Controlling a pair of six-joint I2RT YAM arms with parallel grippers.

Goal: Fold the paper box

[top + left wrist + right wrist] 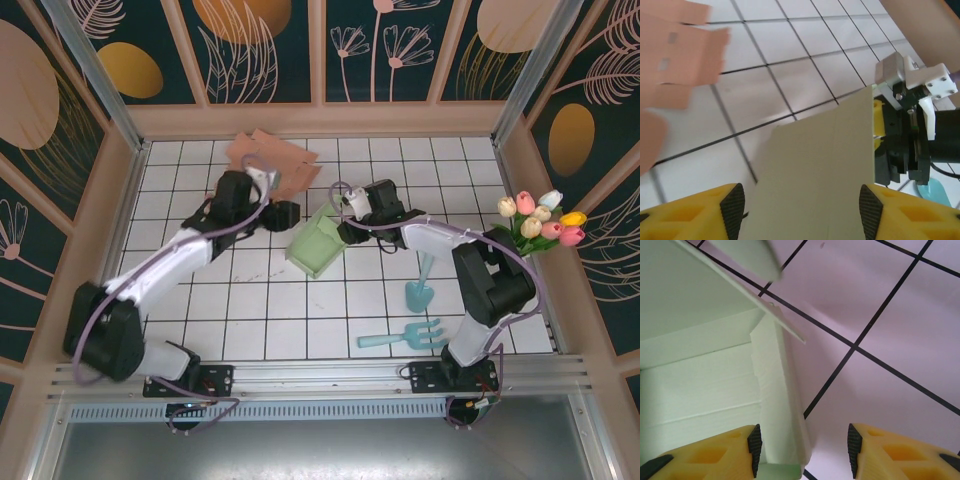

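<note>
The pale green paper box (318, 247) stands partly folded in the middle of the tiled table, between both grippers. My left gripper (290, 213) is at its upper left, open. In the left wrist view a flat box panel (825, 165) lies beyond the wide gap of the left gripper (801, 210), with nothing between the pads. My right gripper (345, 232) is at the box's upper right corner. In the right wrist view the right gripper (804, 450) is open. A box wall (782, 410) lies against its left finger (755, 447), well clear of the other finger.
A flat brown cardboard blank (272, 162) lies behind the box, at the back of the table. A teal trowel (420, 290) and a teal hand rake (405, 337) lie front right. Tulips (540, 220) stand at the right wall. Wooden walls ring the table.
</note>
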